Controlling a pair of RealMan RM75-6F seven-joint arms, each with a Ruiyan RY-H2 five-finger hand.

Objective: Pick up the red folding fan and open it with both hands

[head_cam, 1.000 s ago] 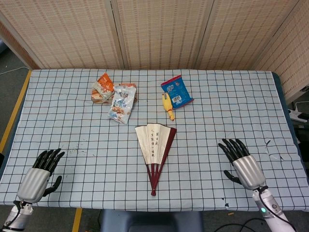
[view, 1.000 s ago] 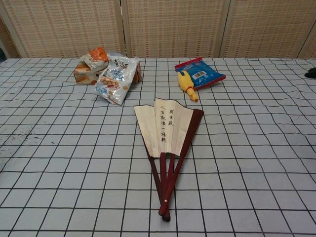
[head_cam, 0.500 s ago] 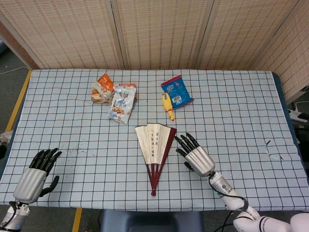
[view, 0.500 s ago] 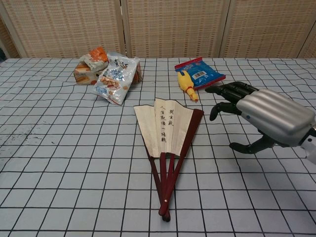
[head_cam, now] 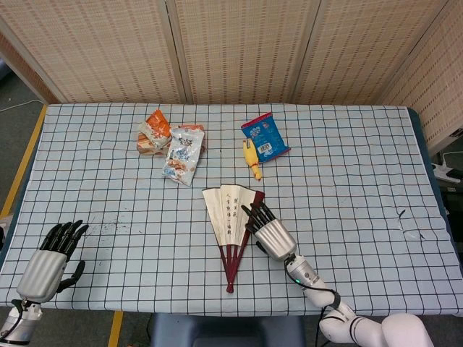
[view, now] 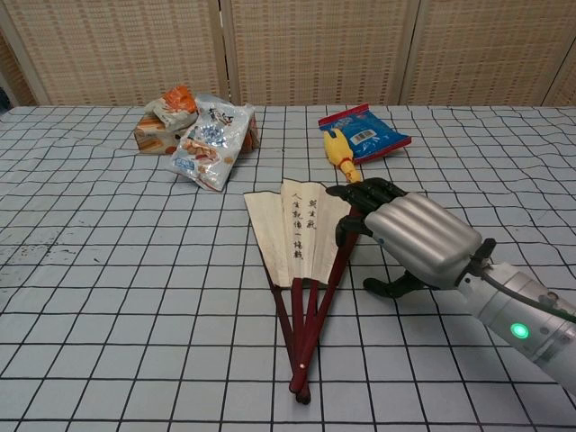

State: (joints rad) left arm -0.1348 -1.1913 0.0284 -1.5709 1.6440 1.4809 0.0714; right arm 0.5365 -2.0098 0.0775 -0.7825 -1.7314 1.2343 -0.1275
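Observation:
The red folding fan (head_cam: 231, 220) lies partly spread on the checked tablecloth, cream leaf with black writing pointing away, red ribs meeting at a pivot near the front edge. In the chest view the fan (view: 301, 238) sits at centre. My right hand (head_cam: 268, 231) hovers at the fan's right side, its fingertips (view: 358, 193) reaching over the outer red rib and the thumb spread below; it holds nothing. That same right hand (view: 414, 238) fills the chest view's right half. My left hand (head_cam: 49, 262) rests far off at the front left corner, fingers extended and empty.
Behind the fan lie a silver snack bag (head_cam: 182, 155), an orange pack (head_cam: 154, 130), a blue pack (head_cam: 265, 135) and a yellow rubber chicken (head_cam: 251, 159). A woven screen stands along the table's far side. The table's front edge (head_cam: 181, 312) runs just past the fan's pivot.
My right hand has swept left from the front right of the table to the fan's right rib. The left hand has barely moved. The fan has not moved.

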